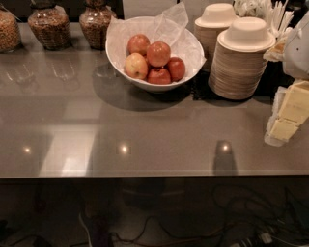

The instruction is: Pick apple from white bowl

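Observation:
The white bowl (189, 48), wide and lined with crinkled white paper, stands at the back middle of the grey counter. It holds several apples. The apple (158, 53), round and orange-red, lies on top in the middle of the pile. A pale yellow-blushed apple (136, 65) lies to its left and smaller darker red apples (176, 68) lie around it. My gripper (288, 116), white with yellowish pads, hangs at the right edge of the view. It is above the counter, well to the right of the bowl and nearer the front, apart from the apples.
Two stacks of beige disposable bowls (241, 60) stand just right of the white bowl, between it and my gripper. Three glass jars (48, 26) line the back left. White cutlery (270, 14) is at the back right. The counter's front edge (145, 176) crosses the lower view.

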### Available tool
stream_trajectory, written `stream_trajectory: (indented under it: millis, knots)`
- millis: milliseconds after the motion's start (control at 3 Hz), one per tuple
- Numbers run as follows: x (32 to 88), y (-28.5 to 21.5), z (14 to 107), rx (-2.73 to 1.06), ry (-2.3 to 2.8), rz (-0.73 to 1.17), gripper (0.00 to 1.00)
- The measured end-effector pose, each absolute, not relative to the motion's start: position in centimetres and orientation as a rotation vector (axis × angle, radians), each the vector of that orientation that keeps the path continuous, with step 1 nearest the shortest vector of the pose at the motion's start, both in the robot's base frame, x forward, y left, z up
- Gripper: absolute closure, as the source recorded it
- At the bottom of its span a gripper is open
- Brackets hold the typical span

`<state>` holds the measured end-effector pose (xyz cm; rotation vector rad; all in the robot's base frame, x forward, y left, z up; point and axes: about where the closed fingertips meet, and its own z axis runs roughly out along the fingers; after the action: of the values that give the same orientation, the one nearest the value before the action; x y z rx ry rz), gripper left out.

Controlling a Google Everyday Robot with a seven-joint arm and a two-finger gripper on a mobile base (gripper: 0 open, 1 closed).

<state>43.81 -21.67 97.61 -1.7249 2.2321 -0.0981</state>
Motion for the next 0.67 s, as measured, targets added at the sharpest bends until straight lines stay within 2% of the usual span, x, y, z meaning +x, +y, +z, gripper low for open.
stream_trajectory:
  millis: [667]
  knots:
    - [44.35,-21.42,97.89,-1.724,2.202,-0.126,0.00]
